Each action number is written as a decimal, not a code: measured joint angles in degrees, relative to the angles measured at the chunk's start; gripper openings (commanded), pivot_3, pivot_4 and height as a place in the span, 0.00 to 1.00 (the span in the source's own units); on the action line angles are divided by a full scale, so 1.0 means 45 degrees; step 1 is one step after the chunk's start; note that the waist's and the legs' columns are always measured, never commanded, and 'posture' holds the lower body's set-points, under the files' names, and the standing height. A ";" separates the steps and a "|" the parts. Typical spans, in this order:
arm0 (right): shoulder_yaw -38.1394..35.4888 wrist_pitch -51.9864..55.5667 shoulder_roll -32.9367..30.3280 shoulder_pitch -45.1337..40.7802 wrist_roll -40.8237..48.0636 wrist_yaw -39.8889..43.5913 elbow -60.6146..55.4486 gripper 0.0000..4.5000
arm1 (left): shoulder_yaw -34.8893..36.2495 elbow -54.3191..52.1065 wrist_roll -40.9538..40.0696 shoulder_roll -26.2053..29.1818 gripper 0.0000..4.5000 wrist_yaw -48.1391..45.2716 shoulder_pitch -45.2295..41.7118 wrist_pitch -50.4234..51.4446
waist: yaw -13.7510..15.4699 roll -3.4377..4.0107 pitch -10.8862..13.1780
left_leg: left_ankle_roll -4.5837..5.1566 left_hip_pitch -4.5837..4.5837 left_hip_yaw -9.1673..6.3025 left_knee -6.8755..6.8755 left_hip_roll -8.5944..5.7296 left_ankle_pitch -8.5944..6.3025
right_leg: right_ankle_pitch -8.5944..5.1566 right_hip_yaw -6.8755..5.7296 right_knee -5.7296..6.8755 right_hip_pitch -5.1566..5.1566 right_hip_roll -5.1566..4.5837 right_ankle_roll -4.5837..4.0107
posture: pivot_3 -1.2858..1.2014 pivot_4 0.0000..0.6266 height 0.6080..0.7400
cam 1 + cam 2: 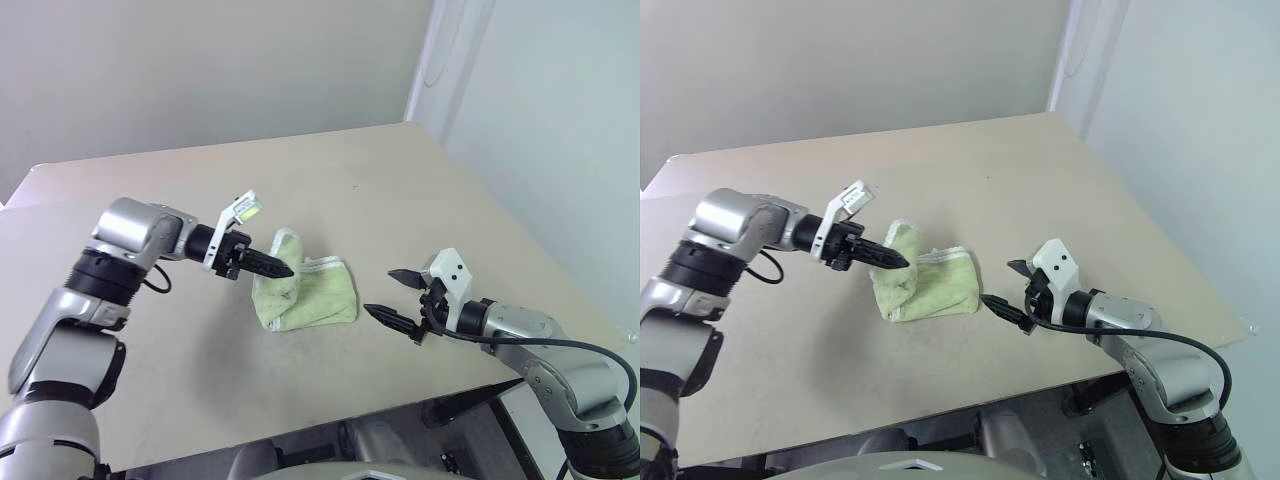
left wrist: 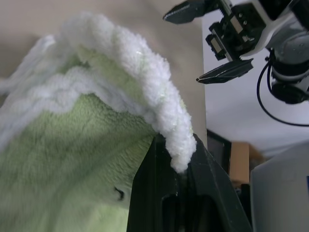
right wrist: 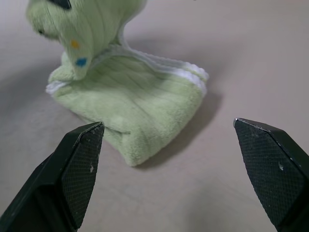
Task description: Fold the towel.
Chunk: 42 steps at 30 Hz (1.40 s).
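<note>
The pale lime-green towel (image 1: 312,293) lies bunched and partly folded near the middle of the beige table (image 1: 400,190). My left gripper (image 1: 282,268) is shut on the towel's whitish edge and holds that end lifted above the rest of the cloth; the left wrist view has the fluffy edge (image 2: 159,101) pinched between the black fingers (image 2: 149,193). My right gripper (image 1: 393,294) stands open just right of the towel, a short gap away, with nothing between its fingers (image 3: 79,169). The folded towel (image 3: 140,106) lies ahead of it.
The table's right edge (image 1: 520,235) runs close behind my right arm. The front edge (image 1: 330,425) lies near me. Bare tabletop stretches beyond and to the left of the towel.
</note>
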 measured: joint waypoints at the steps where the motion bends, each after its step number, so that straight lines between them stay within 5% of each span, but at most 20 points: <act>1: -0.0049 0.0009 -0.0001 0.0159 -0.0003 -0.0126 -0.0051 1.00 | -0.0173 0.0346 0.0267 -0.0323 0.01 -0.0164 -0.0063 -0.0447 | 0.0000 0.0000 0.0000 | 0.0000 -0.0001 0.0000 -0.0002 0.0000 0.0000 | 0.0000 0.0003 0.0001 0.0000 0.0000 0.0000 | 0.52 0.00 0.79; 6: -0.0270 0.0188 -0.0006 0.0694 -0.0005 -0.0533 -0.0390 1.00 | -0.0488 0.1347 0.1095 -0.1277 0.01 -0.0785 -0.0080 -0.1584 | 0.0003 -0.0004 0.0002 | 0.0001 -0.0003 0.0002 0.0002 0.0000 0.0000 | 0.0000 0.0010 0.0004 -0.0002 0.0002 0.0002 | 0.52 0.00 0.79; 12: -0.0382 0.0358 -0.0008 0.0804 -0.0011 -0.0954 -0.0549 1.00 | -0.0594 0.2112 0.1571 -0.2436 0.47 -0.0981 -0.0034 -0.2289 | 0.0010 -0.0007 0.0003 | 0.0001 0.0004 0.0000 0.0008 -0.0003 0.0000 | 0.0000 0.0012 0.0006 0.0010 0.0003 0.0005 | 0.52 0.00 0.79; 13: -0.0382 0.0359 -0.0008 0.0815 -0.0016 -0.0969 -0.0549 1.00 | -0.0594 0.2111 0.1571 -0.2459 0.47 -0.1036 -0.0026 -0.2320 | 0.0001 -0.0006 0.0003 | 0.0001 0.0004 0.0000 0.0007 -0.0003 0.0000 | -0.0001 0.0013 0.0005 0.0010 0.0003 0.0005 | 0.52 0.00 0.79; 20: -0.0366 0.0398 0.0002 0.0860 -0.0260 -0.1205 -0.0548 1.00 | 0.0060 0.2130 0.1595 -0.2500 0.99 -0.1273 0.0004 -0.2478 | 0.0016 -0.0006 0.0003 | 0.0002 0.0005 -0.0001 0.0006 -0.0002 0.0000 | 0.0000 0.0021 0.0006 0.0010 0.0008 0.0006 | 0.52 0.00 0.79; 30: -0.0409 0.0311 0.0180 -0.0114 -0.0208 -0.0915 -0.0148 1.00 | 0.1845 0.2177 0.1517 -0.2818 1.00 0.0129 -0.0442 -0.2708 | -0.0003 -0.0006 0.0003 | 0.0002 0.0007 -0.0004 0.0004 -0.0002 0.0000 | 0.0001 0.0022 0.0009 0.0010 0.0011 0.0008 | 0.52 0.00 0.79; 36: -0.0737 0.1086 0.1131 -0.1888 0.0818 -0.1030 0.0398 1.00 | 0.3412 0.2222 0.2370 -0.1818 1.00 0.1922 0.0059 -0.6174 | -0.0042 0.0006 -0.0001 | 0.0002 0.0025 -0.0003 -0.0004 0.0005 0.0001 | 0.0006 0.0029 0.0026 0.0009 0.0021 0.0004 | 0.52 0.00 0.79; 42: 0.0105 0.1720 0.2550 -0.4186 0.0859 -0.1536 0.2091 1.00 | 0.3643 0.0856 0.3152 -0.0584 1.00 0.1756 0.2520 -0.8834 | 0.0127 0.0016 -0.0003 | 0.0000 -0.0004 -0.0001 0.0010 0.0010 0.0002 | 0.0010 0.0024 0.0020 -0.0001 0.0011 0.0002 | 0.52 0.00 0.79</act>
